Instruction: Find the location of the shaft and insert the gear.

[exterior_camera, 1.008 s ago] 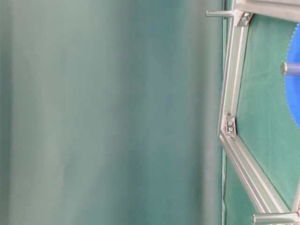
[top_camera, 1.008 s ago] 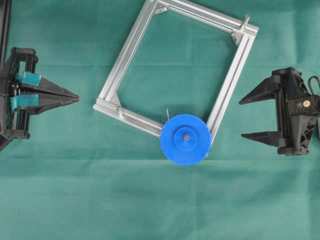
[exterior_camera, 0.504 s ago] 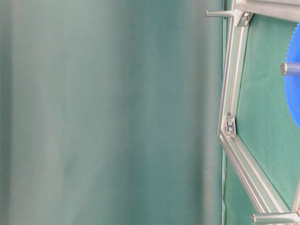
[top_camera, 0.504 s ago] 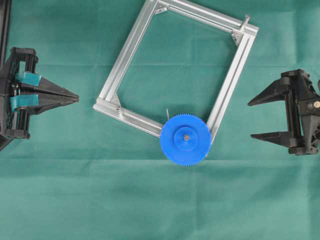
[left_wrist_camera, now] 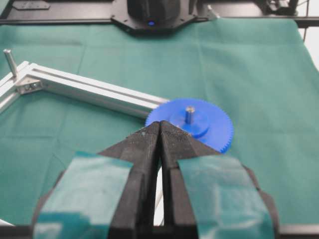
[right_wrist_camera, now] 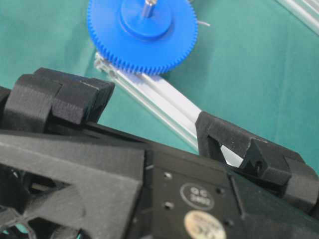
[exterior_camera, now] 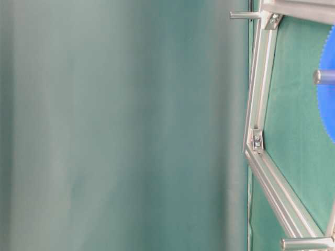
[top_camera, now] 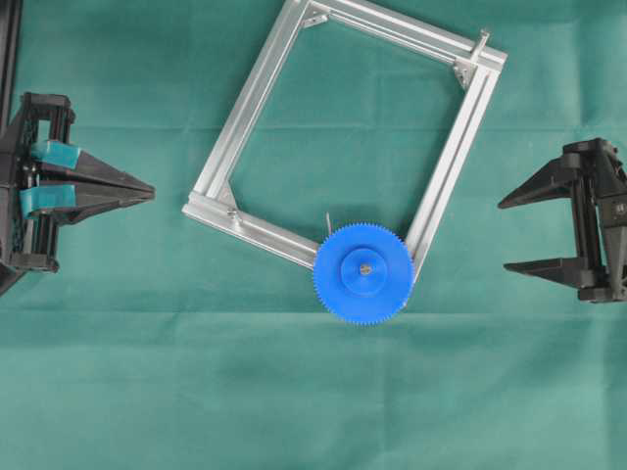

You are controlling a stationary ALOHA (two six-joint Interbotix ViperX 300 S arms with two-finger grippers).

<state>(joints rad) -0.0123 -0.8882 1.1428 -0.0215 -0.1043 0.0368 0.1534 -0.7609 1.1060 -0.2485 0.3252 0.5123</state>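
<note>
The blue gear lies flat on the near corner of the aluminium frame, with the silver shaft standing up through its hub hole. A thin pale wire sticks up beside the gear. The gear and shaft also show in the left wrist view, and in the right wrist view as gear and shaft. My left gripper is shut and empty, far left of the frame. My right gripper is open and empty, right of the frame.
A bare silver peg stands on the frame's far right corner; it shows in the left wrist view too. The table-level view shows the frame's rail and the gear's edge. Green cloth covers the table.
My right gripper has drawn back to the right, away from the frame, still open. The left gripper, the gear and the frame have not moved.
</note>
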